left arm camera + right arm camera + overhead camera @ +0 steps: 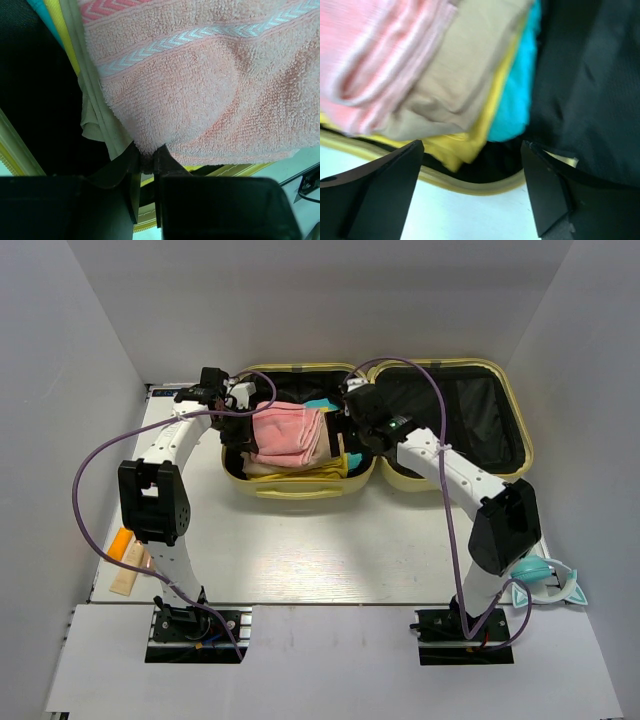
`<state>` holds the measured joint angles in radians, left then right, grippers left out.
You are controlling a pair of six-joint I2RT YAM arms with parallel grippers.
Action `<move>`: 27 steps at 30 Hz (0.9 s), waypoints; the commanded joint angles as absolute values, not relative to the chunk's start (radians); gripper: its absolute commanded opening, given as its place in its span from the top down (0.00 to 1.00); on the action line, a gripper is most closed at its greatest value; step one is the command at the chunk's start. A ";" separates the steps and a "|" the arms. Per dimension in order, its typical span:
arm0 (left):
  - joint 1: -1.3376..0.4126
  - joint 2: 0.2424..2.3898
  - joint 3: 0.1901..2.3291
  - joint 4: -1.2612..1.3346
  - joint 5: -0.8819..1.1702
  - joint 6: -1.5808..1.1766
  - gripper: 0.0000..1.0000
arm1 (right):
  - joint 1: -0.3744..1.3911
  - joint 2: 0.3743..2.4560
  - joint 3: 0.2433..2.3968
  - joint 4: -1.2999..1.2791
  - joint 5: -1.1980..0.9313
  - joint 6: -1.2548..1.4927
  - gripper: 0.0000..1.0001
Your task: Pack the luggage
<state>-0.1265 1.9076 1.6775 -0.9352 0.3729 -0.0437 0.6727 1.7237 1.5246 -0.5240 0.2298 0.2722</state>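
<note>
The luggage (pixel 300 490) lies open at the back of the table, its black-lined lid (pixel 470 415) to the right. In the left half sits a stack of folded cloths with a pink towel (pixel 288 432) on top. My left gripper (pixel 243 400) is at the towel's left edge. In the left wrist view it (pixel 146 159) is shut on a pinch of the pink towel (pixel 210 85). My right gripper (pixel 350 440) hovers over the stack's right side. In the right wrist view it (pixel 472 167) is open above the luggage rim (pixel 470 182), with nothing between its fingers (pixel 395 172).
Under the towel lie beige (pixel 455 80), yellow (pixel 465 142) and teal (pixel 515 105) cloths. An orange item (pixel 121 543) and a cream one (pixel 129 574) lie on the table's left edge. A teal and white object (pixel 545 578) sits at the right. White walls enclose three sides.
</note>
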 commanded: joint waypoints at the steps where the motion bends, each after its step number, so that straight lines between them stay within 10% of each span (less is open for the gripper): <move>1: -0.126 1.867 1.683 -0.925 0.353 -0.057 0.81 | 0.677 1.744 1.609 -0.520 0.123 0.261 0.17; 5: -0.130 1.852 1.646 -0.904 0.362 -0.078 0.79 | 0.680 1.815 1.672 -0.509 0.029 0.302 0.20; 13: -0.129 1.833 1.606 -0.887 0.360 -0.103 0.79 | 0.673 1.835 1.529 -0.499 0.058 0.339 0.68; 17: -0.130 1.827 1.608 -0.885 0.367 -0.107 0.79 | 0.663 1.783 1.427 -0.489 0.170 0.341 0.72; 22: -0.132 1.809 1.637 -0.908 0.354 -0.104 0.71 | 0.646 1.724 1.434 -0.517 0.250 0.311 0.35; 27: -0.130 1.766 1.726 -0.968 0.322 -0.106 0.27 | 0.634 1.641 1.474 -0.517 0.242 0.253 0.10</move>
